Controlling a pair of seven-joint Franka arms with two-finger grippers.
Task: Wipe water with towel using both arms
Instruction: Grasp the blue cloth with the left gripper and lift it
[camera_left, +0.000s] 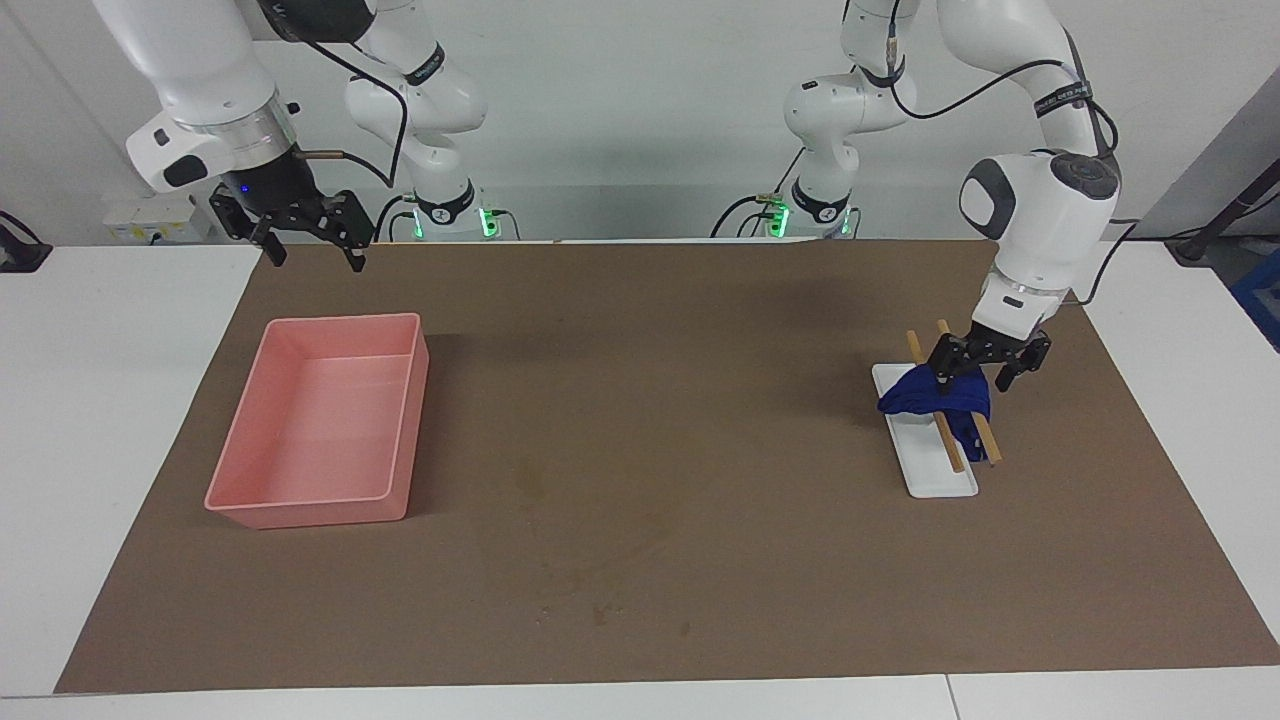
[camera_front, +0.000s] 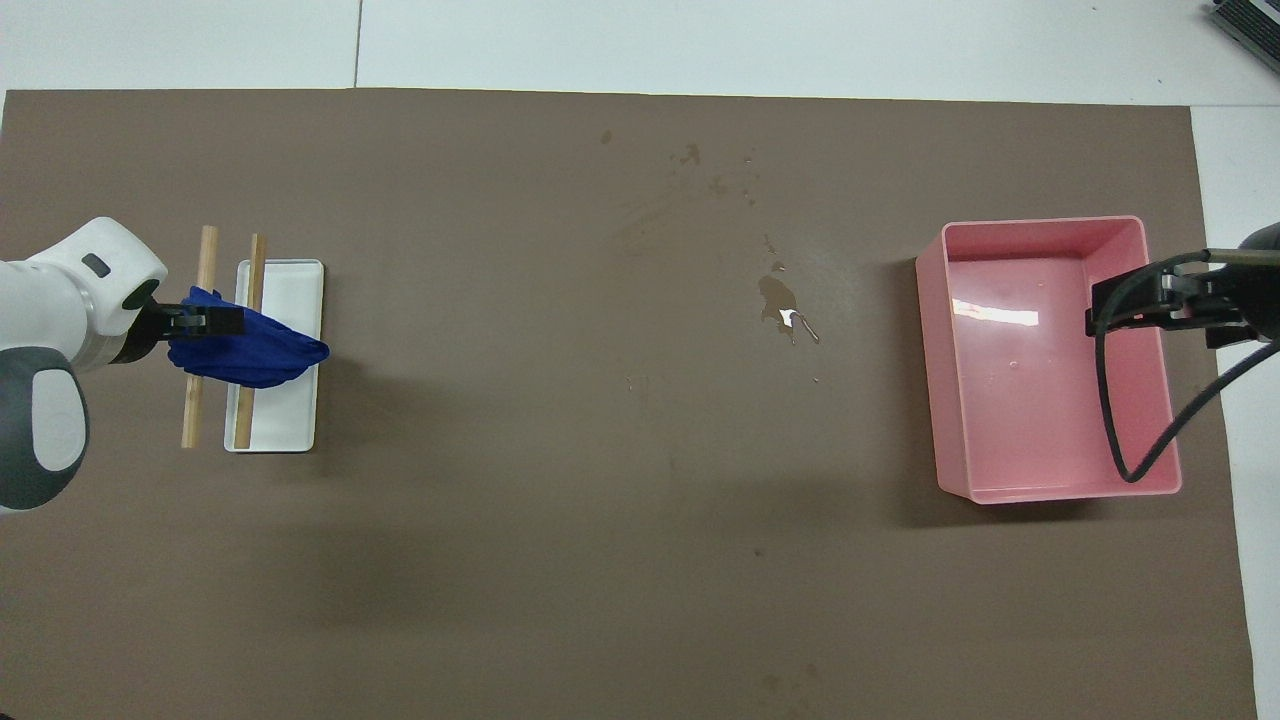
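The deep-blue towel lies draped over the two wooden sticks of a white flat rack at the left arm's end of the table. It also shows in the overhead view. My left gripper is down at the towel, open, with its fingers astride the towel's end; it also shows in the overhead view. My right gripper is open and empty, raised over the edge of the pink tray. A small water puddle lies on the brown mat mid-table.
The pink tray stands at the right arm's end of the table, also in the overhead view. Small water specks lie farther from the robots than the puddle. The brown mat covers most of the table.
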